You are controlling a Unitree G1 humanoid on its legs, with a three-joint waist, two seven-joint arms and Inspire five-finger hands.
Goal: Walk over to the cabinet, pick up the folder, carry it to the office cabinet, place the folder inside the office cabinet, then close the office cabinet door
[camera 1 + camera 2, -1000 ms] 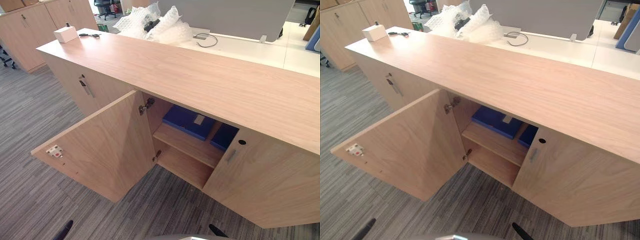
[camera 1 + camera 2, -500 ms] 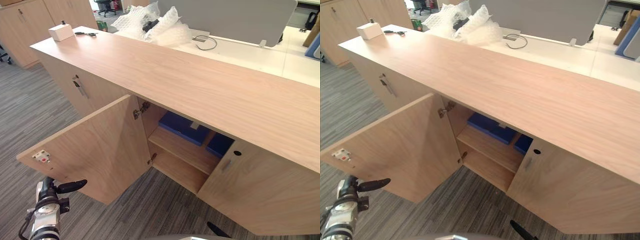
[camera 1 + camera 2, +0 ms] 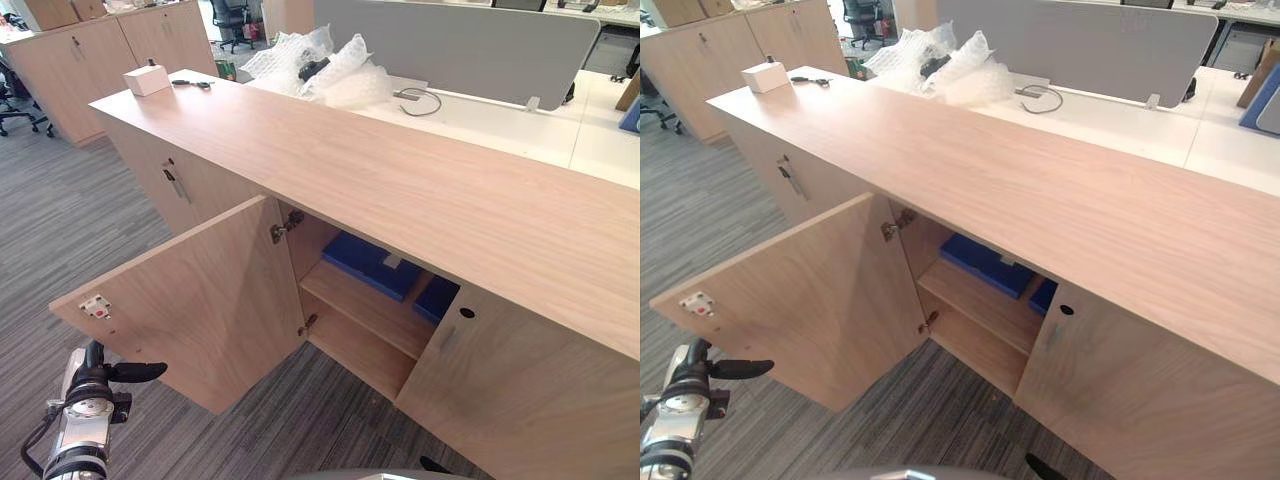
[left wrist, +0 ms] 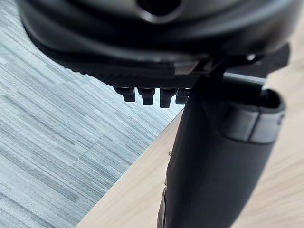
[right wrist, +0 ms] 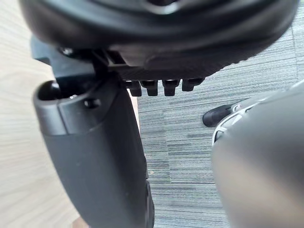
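Blue folder (image 3: 372,262) sits on the shelf inside the cabinet (image 3: 400,170), so placing looks done. Left robot hand (image 3: 95,382) and right robot hand (image 5: 95,156) are relaxed and empty. Door (image 3: 200,310) is open and needs closing.

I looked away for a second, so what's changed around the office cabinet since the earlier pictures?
The left hand has risen into view, open and empty, by the free edge of the open door. The head camera shifted. The door stayed open, the blue folders on their shelf; nothing was grasped.
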